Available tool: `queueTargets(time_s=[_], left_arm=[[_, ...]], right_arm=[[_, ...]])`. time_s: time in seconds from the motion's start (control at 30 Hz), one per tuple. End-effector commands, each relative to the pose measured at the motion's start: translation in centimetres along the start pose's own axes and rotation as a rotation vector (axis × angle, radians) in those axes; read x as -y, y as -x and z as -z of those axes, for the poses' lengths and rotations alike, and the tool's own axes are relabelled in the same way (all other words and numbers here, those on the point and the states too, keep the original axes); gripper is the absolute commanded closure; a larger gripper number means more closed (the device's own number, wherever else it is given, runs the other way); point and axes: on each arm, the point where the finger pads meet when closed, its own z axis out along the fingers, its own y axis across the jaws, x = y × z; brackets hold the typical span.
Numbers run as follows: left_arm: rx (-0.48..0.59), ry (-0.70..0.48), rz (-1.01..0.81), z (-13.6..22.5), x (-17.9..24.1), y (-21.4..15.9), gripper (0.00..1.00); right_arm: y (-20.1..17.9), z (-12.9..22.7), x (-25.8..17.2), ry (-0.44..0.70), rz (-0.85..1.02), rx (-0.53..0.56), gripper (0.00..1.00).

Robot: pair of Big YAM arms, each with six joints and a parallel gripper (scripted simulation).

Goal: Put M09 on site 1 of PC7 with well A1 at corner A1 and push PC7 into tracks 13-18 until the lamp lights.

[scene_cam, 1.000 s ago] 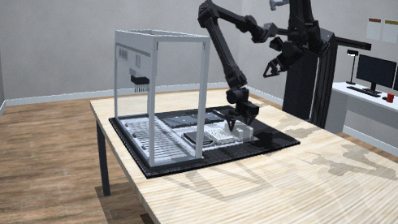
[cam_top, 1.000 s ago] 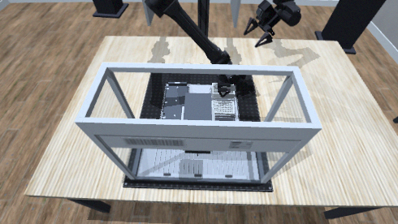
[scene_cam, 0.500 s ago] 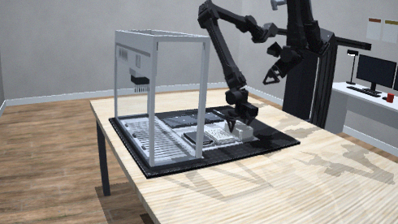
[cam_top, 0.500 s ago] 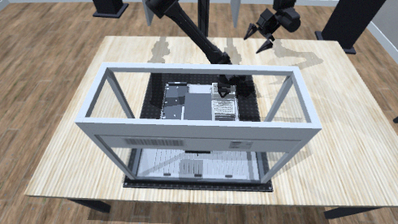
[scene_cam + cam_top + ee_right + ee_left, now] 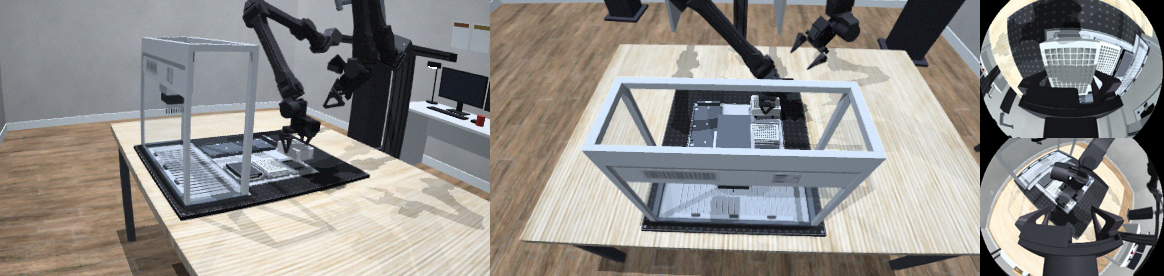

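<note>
M09, a pale deep-well block, is held between the fingers of my right gripper, seemingly a little above nest S1. Its wells face up; corner A1 is unclear. My left gripper is open and empty, high beside the mat. M06, a white plate, lies in S2. M60, a dark plate, lies in S3. PC7, the grey carrier, lies on the apron before the rails, its sites empty as far as visible.
The instrument's tall frame stands over the slotted rails. Small dark blocks stand at the rails' end, and no lit lamp shows. The right arm reaches over the mat's arm-side end and hides part of it.
</note>
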Motion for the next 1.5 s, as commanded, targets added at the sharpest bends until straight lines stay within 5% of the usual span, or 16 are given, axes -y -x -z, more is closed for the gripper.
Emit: queueTargets(time_s=[0.0,0.33,0.4,0.77,1.47], left_arm=[[0.016,0.007,0.001,-0.1,0.3,0.4,0.0],[0.031,-0.007,-0.035,-0.7,0.4,0.6,0.0],[0.031,-0.007,-0.035,-0.7,0.4,0.6,0.0],[0.228,-0.125,-0.24,-8.3,1.8,3.0,0.0],[0.501,-0.271,-0.427,-17.7,9.8,5.2,0.0]], right_arm=[[1.1,4.0,1.0,-0.014,-0.016,0.029,0.19],[-12.4,3.4,2.1,-0.026,0.011,-0.004,0.19],[-12.4,3.4,2.1,-0.026,0.011,-0.004,0.19],[-25.3,3.2,2.0,-0.026,-0.005,-0.007,0.19],[-26.6,0.0,1.5,-0.024,-0.047,0.01,0.19]])
